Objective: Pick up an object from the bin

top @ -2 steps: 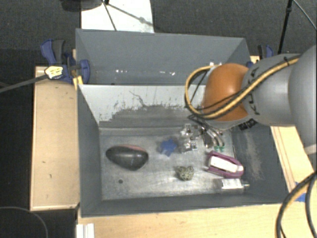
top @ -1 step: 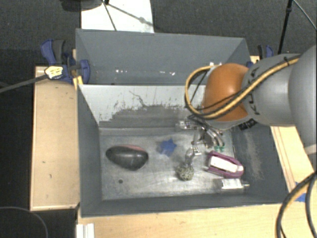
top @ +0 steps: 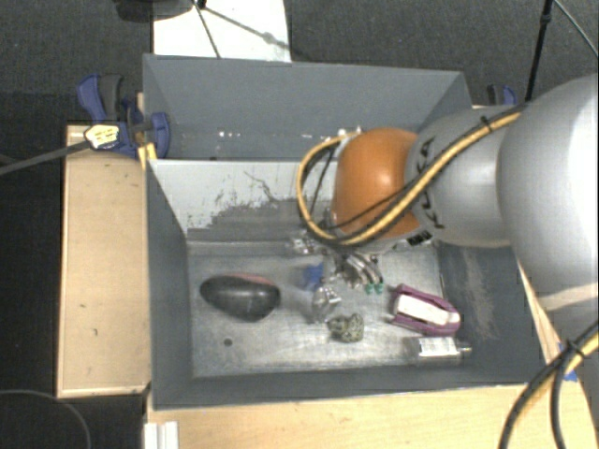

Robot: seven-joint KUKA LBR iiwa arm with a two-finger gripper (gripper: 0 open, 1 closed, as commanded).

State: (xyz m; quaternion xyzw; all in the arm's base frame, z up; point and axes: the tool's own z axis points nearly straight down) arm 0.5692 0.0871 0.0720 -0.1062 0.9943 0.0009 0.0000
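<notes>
green-grey lump [top: 346, 327]: middle of bin [top: 170, 279] floor, just near-right of gripper [top: 329, 294]
jaws: cannot tell if open or closed
blue piece [top: 312, 276]: just left of gripper
purple-white thing [top: 424, 310]: right
dark oval [top: 240, 297]: left, well apart

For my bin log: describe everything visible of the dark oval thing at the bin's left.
The dark oval thing is black, smooth and rounded, with a thin reddish streak along its top edge. It lies flat on the bin floor, touching nothing else; the gripper is off to its right.
</notes>
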